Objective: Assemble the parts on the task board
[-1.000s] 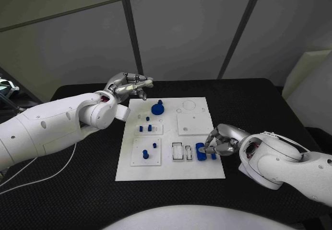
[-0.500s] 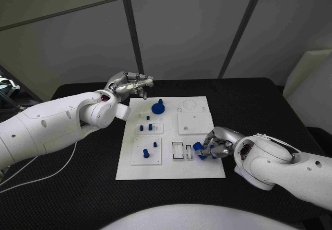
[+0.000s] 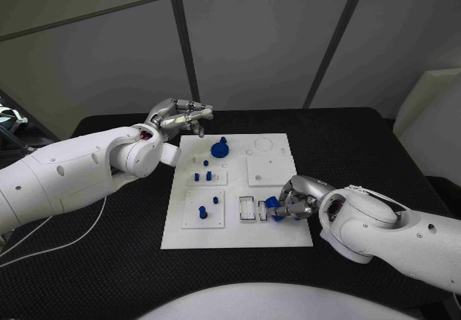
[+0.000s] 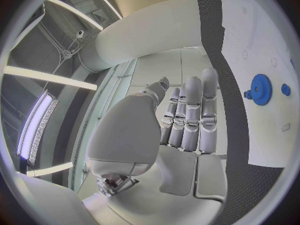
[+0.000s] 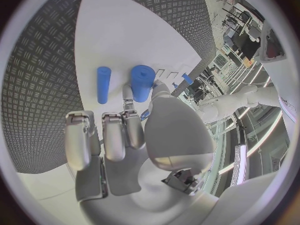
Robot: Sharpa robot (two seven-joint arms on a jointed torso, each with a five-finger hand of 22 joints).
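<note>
black tabletop [image 3: 365, 147], grey wall panels behind | white task board [image 3: 274, 237] centre | my right hand [image 3: 293, 200] fingers grasping blue part [image 3: 274, 202] | my left hand [image 3: 178, 117] fingers half curled, empty, upper left

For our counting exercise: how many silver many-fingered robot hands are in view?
2. The left hand hovers beyond the white task board's far left corner; the right hand holds a blue cylinder part at its near right edge. None hidden.

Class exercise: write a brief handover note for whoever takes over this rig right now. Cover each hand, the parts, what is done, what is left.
Left hand: holds nothing, fingers half curled, above the far left corner of the task board.
Right hand: grips a blue cylinder at the board's near right.
Done: blue gear and small pegs stand in the board.
Left: seat the held cylinder; a thinner blue cylinder lies loose beside it.
</note>
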